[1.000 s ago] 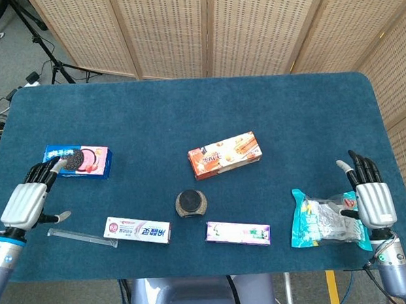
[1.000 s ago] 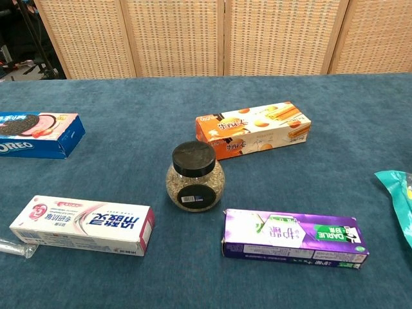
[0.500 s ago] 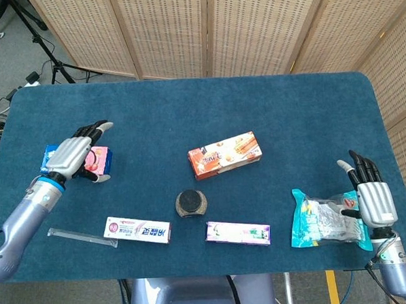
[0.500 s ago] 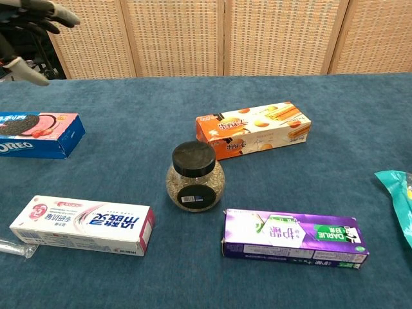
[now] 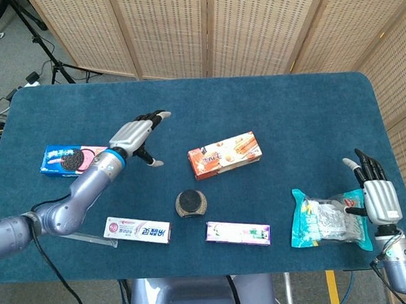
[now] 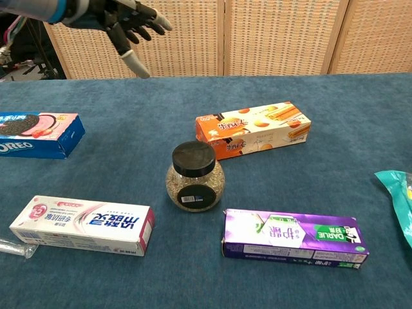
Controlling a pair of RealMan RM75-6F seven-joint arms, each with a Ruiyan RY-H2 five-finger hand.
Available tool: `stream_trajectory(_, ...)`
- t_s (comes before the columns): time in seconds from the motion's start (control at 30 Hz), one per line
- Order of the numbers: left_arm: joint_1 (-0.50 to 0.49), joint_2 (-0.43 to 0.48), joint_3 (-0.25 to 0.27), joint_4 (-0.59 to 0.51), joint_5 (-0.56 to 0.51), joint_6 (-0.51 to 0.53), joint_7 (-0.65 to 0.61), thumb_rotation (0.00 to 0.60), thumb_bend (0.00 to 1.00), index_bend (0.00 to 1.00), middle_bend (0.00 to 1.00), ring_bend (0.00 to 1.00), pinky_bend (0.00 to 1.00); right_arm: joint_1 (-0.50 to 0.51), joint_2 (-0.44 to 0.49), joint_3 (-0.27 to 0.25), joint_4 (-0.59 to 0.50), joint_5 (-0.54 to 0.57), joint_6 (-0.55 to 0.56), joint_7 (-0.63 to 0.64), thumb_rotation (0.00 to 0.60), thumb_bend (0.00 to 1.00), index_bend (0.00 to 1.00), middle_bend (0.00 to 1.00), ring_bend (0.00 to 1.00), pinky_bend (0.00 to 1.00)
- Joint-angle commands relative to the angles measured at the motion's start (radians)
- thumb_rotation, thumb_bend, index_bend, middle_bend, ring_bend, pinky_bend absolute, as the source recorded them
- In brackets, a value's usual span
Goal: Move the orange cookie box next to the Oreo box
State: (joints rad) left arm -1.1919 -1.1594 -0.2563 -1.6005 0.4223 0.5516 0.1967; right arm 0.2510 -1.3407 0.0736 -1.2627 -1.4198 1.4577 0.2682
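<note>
**Observer:** Where's your left hand?

**Operator:** My left hand (image 5: 135,134) is raised above the blue-carpeted bench (image 5: 310,112), fingers spread wide, holding nothing. The chest view shows it up high with the thumb hanging down.

**Observer:** And the box?

**Operator:** The orange rectangular cardboard cookie box (image 5: 224,154) lies flat to the right of that hand, apart from it. The blue and pink Oreo box (image 5: 74,160) sits on its other side, lower left, well apart from the orange one.

**Observer:** Right hand?

**Operator:** My right hand (image 5: 377,199) is raised at the bench's right edge, fingers extended and empty, just beside a teal crinkly plastic snack bag (image 5: 323,218).
</note>
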Motion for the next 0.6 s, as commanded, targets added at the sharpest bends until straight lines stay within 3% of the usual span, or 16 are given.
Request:
stream_trajectory(0.03, -0.122, -0.078, 0.053, 0.083, -0.126, -0.032, 0.049, 0.600, 0.11, 0.00, 0.00, 0.00, 0.00, -0.002, 0.002, 0.008, 0.008, 0.006, -0.014, 0.027, 0.600, 0.00, 0.16, 0.00, 0.00, 0.06)
stream_trajectory(0.2, -0.272, -0.163, 0.127, 0.183, -0.323, -0.074, 0.075, 0.600, 0.10, 0.00, 0.00, 0.00, 0.00, -0.010, 0.008, 0.025, 0.027, 0.013, -0.022, 0.077, 0.600, 0.00, 0.16, 0.00, 0.00, 0.06)
stream_trajectory(0.4, -0.396, -0.263, 0.210, 0.277, -0.476, -0.078, 0.114, 0.600, 0.10, 0.00, 0.00, 0.00, 0.00, -0.017, 0.013, 0.042, 0.042, 0.021, -0.033, 0.121, 0.600, 0.00, 0.16, 0.00, 0.00, 0.06)
stream_trajectory(0.6, -0.496, -0.372, 0.275, 0.360, -0.632, -0.029, 0.172, 0.600, 0.10, 0.00, 0.00, 0.00, 0.00, -0.024, 0.019, 0.054, 0.055, 0.022, -0.042, 0.173, 0.600, 0.00, 0.16, 0.00, 0.00, 0.06)
